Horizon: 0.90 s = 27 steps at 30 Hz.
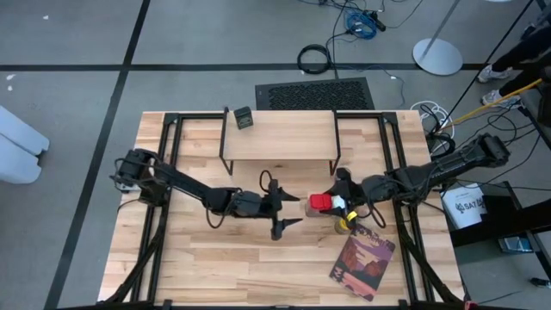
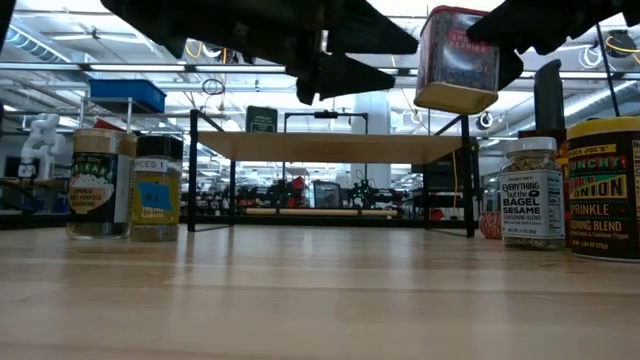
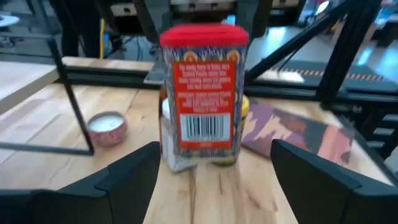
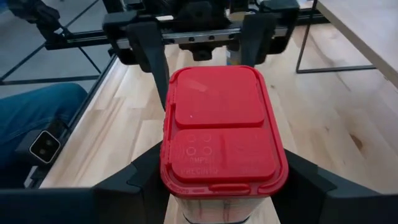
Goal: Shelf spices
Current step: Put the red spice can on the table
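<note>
Red-lidded, the spice tin (image 4: 221,140) hangs off the table in front of the shelf (image 1: 280,133), pinched by the right gripper (image 1: 336,203); the left gripper (image 1: 280,211), fingers spread, faces it, probably for a handover.

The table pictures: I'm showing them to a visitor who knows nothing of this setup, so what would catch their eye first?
Most likely the red-lidded tin, held up off the table by the right gripper in front of the shelf. Facing it is the left gripper, open and empty, as if ready to receive it. After that, the reddish picture book lying flat near the table's front right.
</note>
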### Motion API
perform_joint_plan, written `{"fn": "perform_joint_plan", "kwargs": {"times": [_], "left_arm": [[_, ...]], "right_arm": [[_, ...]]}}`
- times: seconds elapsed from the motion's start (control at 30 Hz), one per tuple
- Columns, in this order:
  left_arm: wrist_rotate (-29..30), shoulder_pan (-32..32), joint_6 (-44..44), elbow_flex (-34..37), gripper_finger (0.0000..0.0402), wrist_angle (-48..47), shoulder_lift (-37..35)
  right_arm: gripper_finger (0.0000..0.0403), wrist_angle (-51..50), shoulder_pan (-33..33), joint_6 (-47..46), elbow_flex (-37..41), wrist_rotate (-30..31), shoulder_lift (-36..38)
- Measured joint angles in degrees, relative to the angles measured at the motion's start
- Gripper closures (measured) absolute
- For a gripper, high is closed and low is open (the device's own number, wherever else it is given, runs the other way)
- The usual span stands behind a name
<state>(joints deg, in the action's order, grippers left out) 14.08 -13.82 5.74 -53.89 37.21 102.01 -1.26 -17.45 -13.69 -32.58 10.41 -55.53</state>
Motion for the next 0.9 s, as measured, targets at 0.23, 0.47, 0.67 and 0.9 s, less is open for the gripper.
{"fn": "perform_joint_plan", "kwargs": {"times": [0.23,0.47,0.67,0.9], "left_arm": [[-3.15,1.37,1.50,-0.02,0.0071,3.61,2.27],[-3.52,1.70,2.72,-1.75,0.0039,4.04,4.79],[-2.94,1.70,2.78,-1.88,0.0038,3.92,4.80],[-1.80,1.70,2.71,-1.88,0.0069,3.66,4.78]], "right_arm": [[0.0190,1.07,-0.35,0.30,0.00,0.13,-1.18],[0.0190,3.79,-0.29,1.70,0.00,0.13,-3.46],[0.0190,3.93,-0.29,1.79,0.00,0.11,-3.82],[0.0190,6.76,-0.29,2.89,0.00,0.11,-3.82]]}}
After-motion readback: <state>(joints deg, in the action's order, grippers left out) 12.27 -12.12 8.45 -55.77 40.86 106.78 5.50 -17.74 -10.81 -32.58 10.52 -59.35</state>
